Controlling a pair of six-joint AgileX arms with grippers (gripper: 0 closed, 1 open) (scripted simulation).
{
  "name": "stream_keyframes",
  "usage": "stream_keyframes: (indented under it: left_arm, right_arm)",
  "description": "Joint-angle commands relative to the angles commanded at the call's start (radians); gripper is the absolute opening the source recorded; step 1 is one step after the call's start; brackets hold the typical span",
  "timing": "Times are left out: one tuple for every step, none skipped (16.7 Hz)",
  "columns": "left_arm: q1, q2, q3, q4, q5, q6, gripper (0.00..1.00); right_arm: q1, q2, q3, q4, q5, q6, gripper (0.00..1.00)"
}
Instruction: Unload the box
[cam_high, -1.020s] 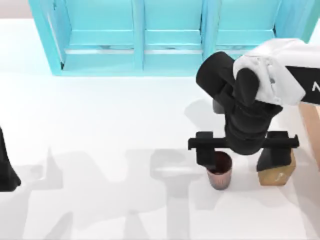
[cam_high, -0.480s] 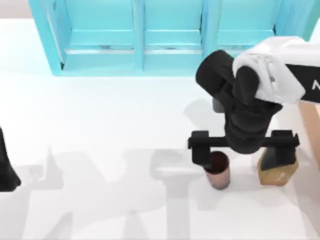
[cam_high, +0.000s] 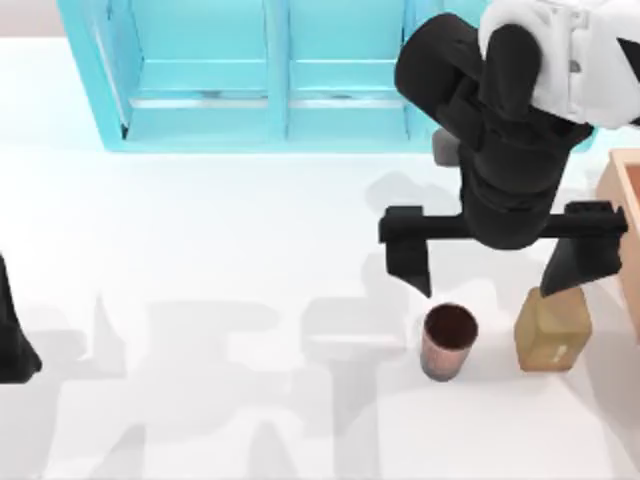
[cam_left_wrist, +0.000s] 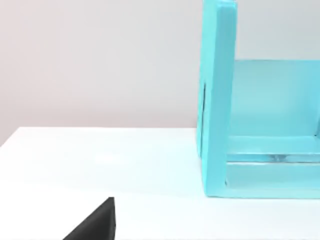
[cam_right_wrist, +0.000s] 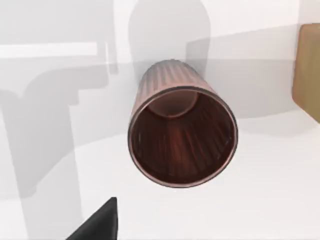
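Now the right gripper (cam_high: 500, 275), fingers spread wide and empty, hangs above the cup (cam_high: 448, 341) on the worktop (cam_high: 200, 300), likely returning next to the box (cam_high: 625, 215).

- Top view: overhead, facing straight down on the white table (cam_high: 200, 260), turquoise shelf (cam_high: 290, 80) along its far edge.
- Left wrist view: low, level, facing the shelf's end wall.
- Right wrist view: close above the brown cup (cam_right_wrist: 181, 137), shared with top view.
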Motion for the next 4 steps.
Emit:
stream_keyframes:
  left_arm:
    - [0.000,0.000,0.000,0.000,0.000,0.000,1.00]
    - [0.000,0.000,0.000,0.000,0.000,0.000,1.00]
    - [0.000,0.000,0.000,0.000,0.000,0.000,1.00]
    - [0.000,0.000,0.000,0.000,0.000,0.000,1.00]
  right_arm:
    - [-0.001,-0.008,0.027,-0.031,0.000,-0.001,1.00]
    - [-0.002,-0.015,0.047,-0.055,-0.001,-0.002,1.00]
    - [-0.002,-0.020,0.061,-0.069,-0.001,-0.003,1.00]
    - [-0.002,-0.021,0.065,-0.073,-0.001,-0.003,1.00]
